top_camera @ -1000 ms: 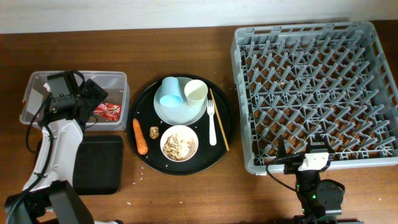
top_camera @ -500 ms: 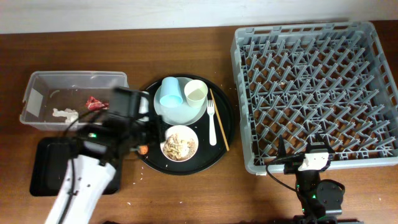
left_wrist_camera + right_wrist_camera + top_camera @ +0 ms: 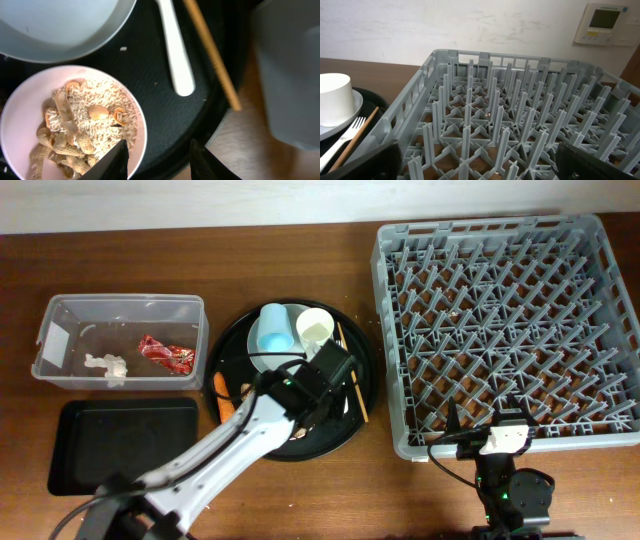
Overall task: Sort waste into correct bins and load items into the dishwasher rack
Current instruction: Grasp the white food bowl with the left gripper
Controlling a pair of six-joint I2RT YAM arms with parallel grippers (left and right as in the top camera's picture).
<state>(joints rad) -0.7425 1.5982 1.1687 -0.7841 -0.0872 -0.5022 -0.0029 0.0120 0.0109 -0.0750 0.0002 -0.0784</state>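
Observation:
My left gripper (image 3: 327, 373) is open over the round black tray (image 3: 365, 405). In the left wrist view its fingers (image 3: 160, 162) straddle the right rim of the white bowl (image 3: 20, 110), which holds beige rice-like scraps (image 3: 75, 120). The pale plate (image 3: 60, 25), white fork (image 3: 175, 55) and wooden stick (image 3: 212, 55) lie beside the bowl. The blue cup (image 3: 272, 330) and cream cup (image 3: 314, 328) stand on the plate (image 3: 258, 361). The red wrapper (image 3: 165, 355) and white tissue (image 3: 105, 365) lie in the clear tub (image 3: 120, 305). The carrot (image 3: 220, 387) is partly hidden by my arm. My right gripper (image 3: 480, 165) is open at the front edge of the grey rack (image 3: 500, 320).
The shallow black tray (image 3: 125, 442) sits in front of the clear tub. My left arm stretches from the bottom left across the round tray and hides the bowl and the brown lump in the overhead view. The rack's corner (image 3: 290, 75) is close to the round tray's right side.
My left arm swung from over the clear tub rightward to the round tray. The red wrapper and the tissue now lie uncovered in the tub. The right arm has not moved.

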